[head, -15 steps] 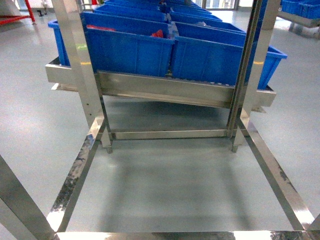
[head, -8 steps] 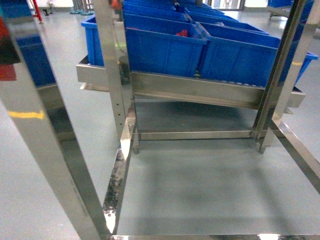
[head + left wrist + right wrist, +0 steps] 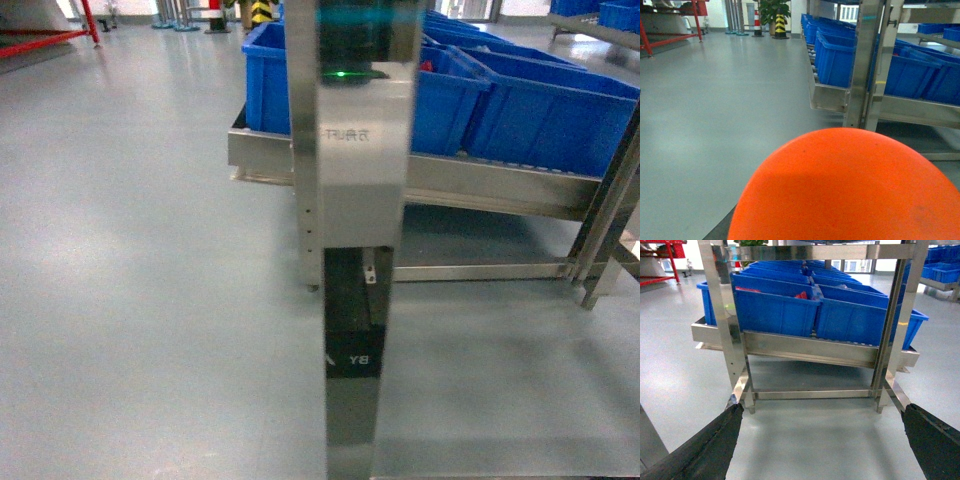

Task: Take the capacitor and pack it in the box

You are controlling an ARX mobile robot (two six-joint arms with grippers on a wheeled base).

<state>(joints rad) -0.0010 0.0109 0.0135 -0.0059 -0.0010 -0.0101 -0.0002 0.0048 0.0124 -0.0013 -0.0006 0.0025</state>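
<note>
No capacitor and no box show in any view. In the right wrist view my right gripper is open, its black fingers spread wide over bare grey floor with nothing between them. A large smooth orange dome fills the lower part of the left wrist view and hides the left gripper's jaws. Neither gripper appears in the head view.
A steel rack carries rows of blue crates, some with red items inside. One shiny upright post stands close in the middle of the head view. Grey floor stretches to the left, with a red barrier and a striped bollard far off.
The head view has swung left: the rack and crates slid to the right, and the steel upright moved from the left edge into the centre.
</note>
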